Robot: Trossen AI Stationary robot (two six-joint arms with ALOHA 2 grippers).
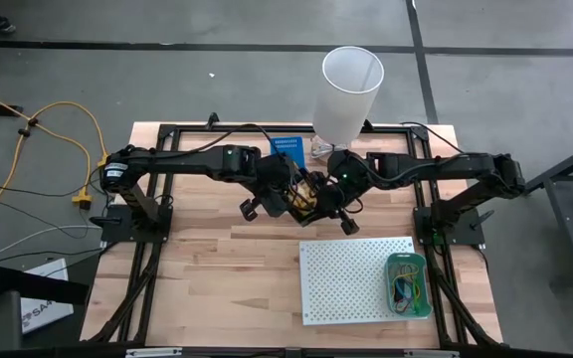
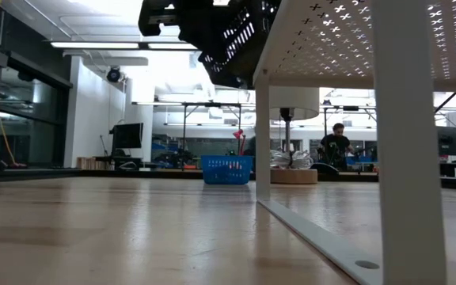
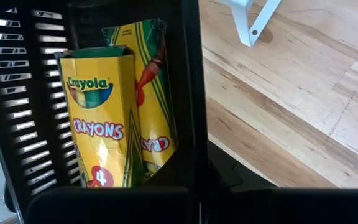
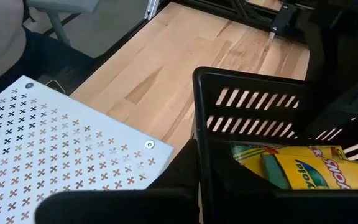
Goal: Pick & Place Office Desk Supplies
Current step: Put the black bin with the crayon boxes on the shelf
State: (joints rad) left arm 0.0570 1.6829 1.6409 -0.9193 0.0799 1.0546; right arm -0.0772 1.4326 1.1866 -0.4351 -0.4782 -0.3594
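Since the crayon packs stand upright inside the black slotted basket, lifted between the white lamp and perforated board, both my grippers, left and right, clamp its opposite walls.

Bright overhead room light, glaring ceiling, blurred foreground.
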